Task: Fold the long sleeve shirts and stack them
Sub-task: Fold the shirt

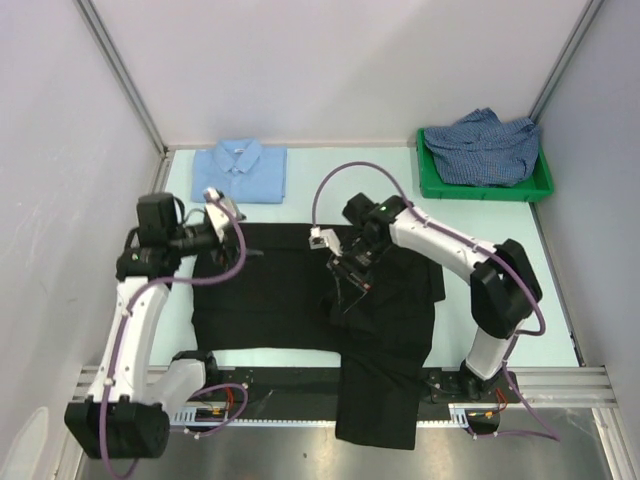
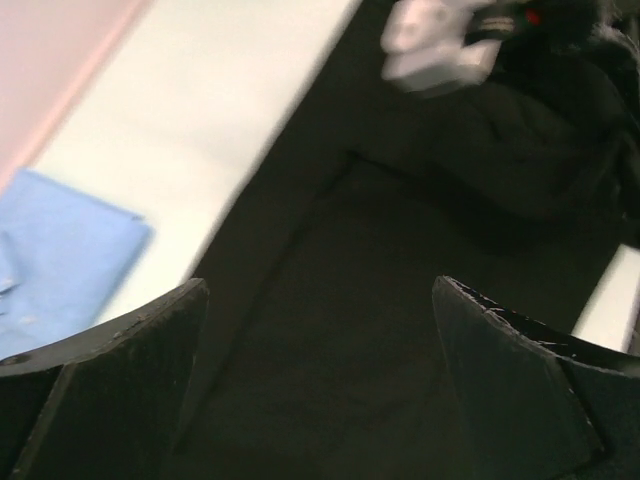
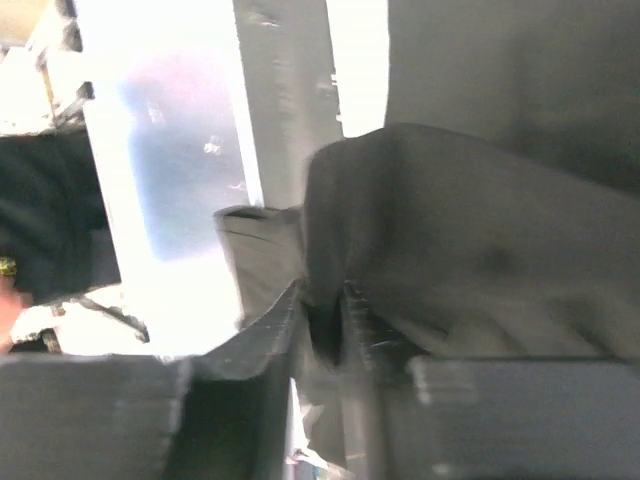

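Black shirt [image 1: 270, 300] lay spread over the middle of the desk [image 1: 310, 195], long way left to right. Its right part was bunched and doubled over, and one dark length hung past the desk's near edge, between the two arm bases. Small buttons were not legible.

Left tool [image 2: 320, 290] hung over the black shirt's far-left part, near its far edge. Jaws stood wide, nothing between them, only flat black cloth below in the wrist view. Fingers [image 2: 130, 380] were clear of the fabric as far as could be told.

Right tool [image 3: 320, 310] was over the black shirt's right-centre, at the bunched part. Gap was narrow. The wrist view was blurred but showed a ridge of black cloth pinched between the fingers [image 3: 270, 340] and rising up away from them. From the top view the tool [image 1: 345, 285] sat right on the raised fold.

Blue shirt [image 1: 240, 172] sat folded flat at the far-left of the desk, collar toward the back wall, just apart from the black shirt's far edge. One corner of it showed in the left wrist view.

Checked shirt [image 1: 487, 145] lay crumpled, unfolded, inside the green bin [image 1: 430, 182] at the far-right corner, well apart from both tools.
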